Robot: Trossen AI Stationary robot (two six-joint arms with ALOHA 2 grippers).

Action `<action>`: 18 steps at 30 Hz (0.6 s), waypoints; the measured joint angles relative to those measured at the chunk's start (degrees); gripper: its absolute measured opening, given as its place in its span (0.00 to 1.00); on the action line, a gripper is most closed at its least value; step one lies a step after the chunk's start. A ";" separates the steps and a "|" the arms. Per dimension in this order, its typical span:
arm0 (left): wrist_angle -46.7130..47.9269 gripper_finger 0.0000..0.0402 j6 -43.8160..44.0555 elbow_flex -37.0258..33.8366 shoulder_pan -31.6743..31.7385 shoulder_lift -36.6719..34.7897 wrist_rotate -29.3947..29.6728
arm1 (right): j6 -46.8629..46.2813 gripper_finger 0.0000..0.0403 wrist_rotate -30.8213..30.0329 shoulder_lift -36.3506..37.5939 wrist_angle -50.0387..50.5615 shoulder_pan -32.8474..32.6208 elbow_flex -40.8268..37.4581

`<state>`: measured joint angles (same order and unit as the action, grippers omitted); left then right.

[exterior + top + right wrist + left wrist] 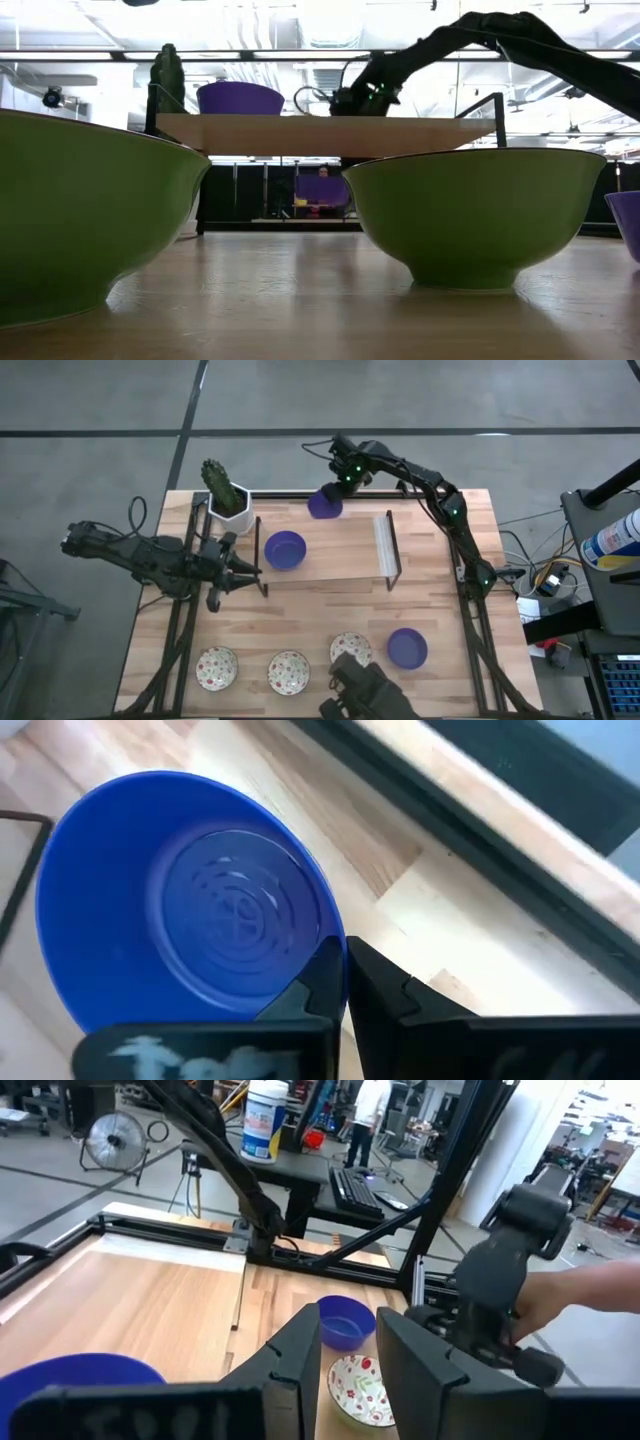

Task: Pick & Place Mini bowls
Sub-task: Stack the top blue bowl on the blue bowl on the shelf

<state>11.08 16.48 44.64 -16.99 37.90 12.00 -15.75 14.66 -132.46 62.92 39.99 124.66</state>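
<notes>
Right gripper (337, 488) is out at the table's far edge, fingers pinched tight on the rim of a blue mini bowl (324, 505), which looks lifted just off the wood, though that's hard to call. A second blue bowl (285, 549) sits on the raised shelf (340, 550). Left gripper (250, 568) waits beside it, fingers a little apart, holding nothing. Near edge: three speckled bowls (288, 672) in a row, then a third blue bowl (407, 648).
</notes>
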 joint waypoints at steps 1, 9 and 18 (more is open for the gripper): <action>-0.03 0.23 0.16 0.00 0.00 -0.01 -0.03 | 0.27 0.02 -0.91 0.00 1.15 0.00 1.34; 0.48 0.23 0.19 0.00 0.00 -0.29 -0.15 | 1.18 0.02 -4.10 0.90 4.53 0.04 10.05; 3.98 0.23 -0.18 0.00 -0.02 0.07 -0.17 | 3.89 0.02 -2.79 4.64 8.68 -0.88 10.23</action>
<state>15.05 16.30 44.64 -17.02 37.96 11.84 -11.87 11.87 -127.82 71.60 39.10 134.89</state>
